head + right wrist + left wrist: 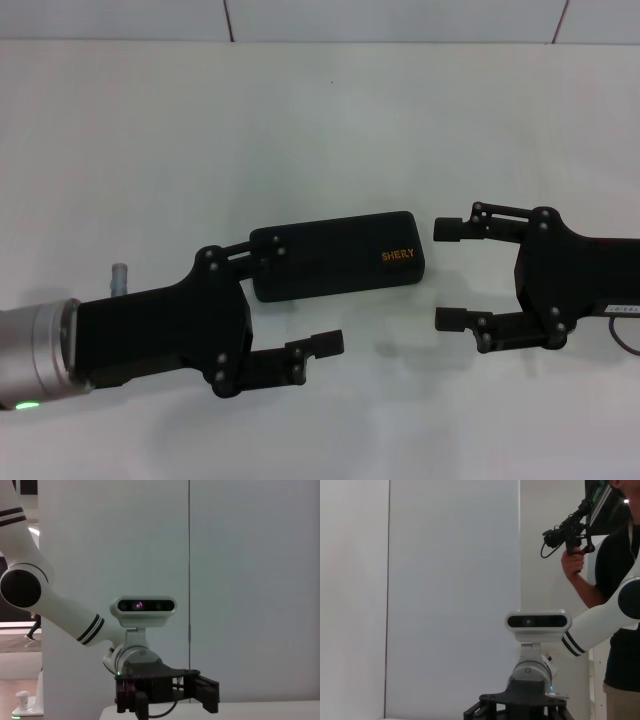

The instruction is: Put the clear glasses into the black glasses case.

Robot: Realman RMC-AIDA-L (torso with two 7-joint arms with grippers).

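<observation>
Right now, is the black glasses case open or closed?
Closed. In the head view the black glasses case lies flat on the table with its lid down, SHERY lettering on top and no grey lining showing. The clear glasses are not visible.

Open table [150, 150] beyond black glasses case [335, 256]

White table [300, 130], white wall panels [450, 580] behind
</observation>
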